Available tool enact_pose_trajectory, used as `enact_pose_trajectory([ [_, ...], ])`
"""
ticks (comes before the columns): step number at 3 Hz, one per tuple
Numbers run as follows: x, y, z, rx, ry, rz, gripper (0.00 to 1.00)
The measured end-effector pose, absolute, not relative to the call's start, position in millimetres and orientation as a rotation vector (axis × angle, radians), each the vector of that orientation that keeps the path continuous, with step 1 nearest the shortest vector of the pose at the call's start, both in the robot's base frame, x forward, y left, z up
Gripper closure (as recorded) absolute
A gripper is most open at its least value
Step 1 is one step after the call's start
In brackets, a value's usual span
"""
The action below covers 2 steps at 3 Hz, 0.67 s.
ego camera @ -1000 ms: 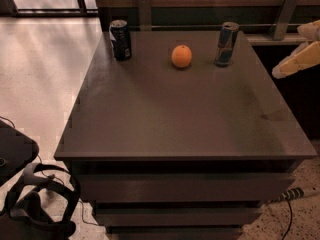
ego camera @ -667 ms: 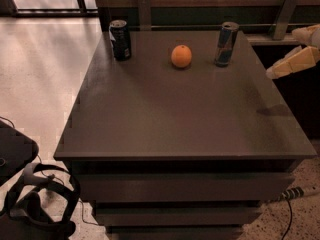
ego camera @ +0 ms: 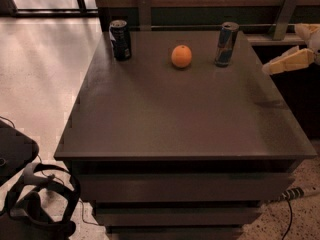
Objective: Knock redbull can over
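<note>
The redbull can (ego camera: 226,44) is a tall slim blue and silver can. It stands upright near the far right corner of the dark table (ego camera: 180,114). My gripper (ego camera: 270,67) comes in from the right edge of the view. Its pale fingers point left, level with the can's lower half. It sits to the right of the can, apart from it by a clear gap, just beyond the table's right edge.
An orange (ego camera: 181,56) lies left of the redbull can. A shorter dark can (ego camera: 120,39) stands at the far left corner. A wooden wall with metal brackets runs behind the table. A headset and cables (ego camera: 40,204) lie on the floor at lower left.
My gripper has moved left toward the redbull can and slightly down. The cans and the orange have not moved.
</note>
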<state>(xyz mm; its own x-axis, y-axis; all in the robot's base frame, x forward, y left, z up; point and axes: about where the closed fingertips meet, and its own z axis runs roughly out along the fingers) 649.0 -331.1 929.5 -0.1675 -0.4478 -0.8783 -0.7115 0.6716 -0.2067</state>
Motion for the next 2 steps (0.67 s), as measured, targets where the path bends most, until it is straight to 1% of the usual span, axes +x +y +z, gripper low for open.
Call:
enact_pose_trajectory([
  [2,656.7,-328.1,929.3,-0.911,1.805,0.341,0.00],
])
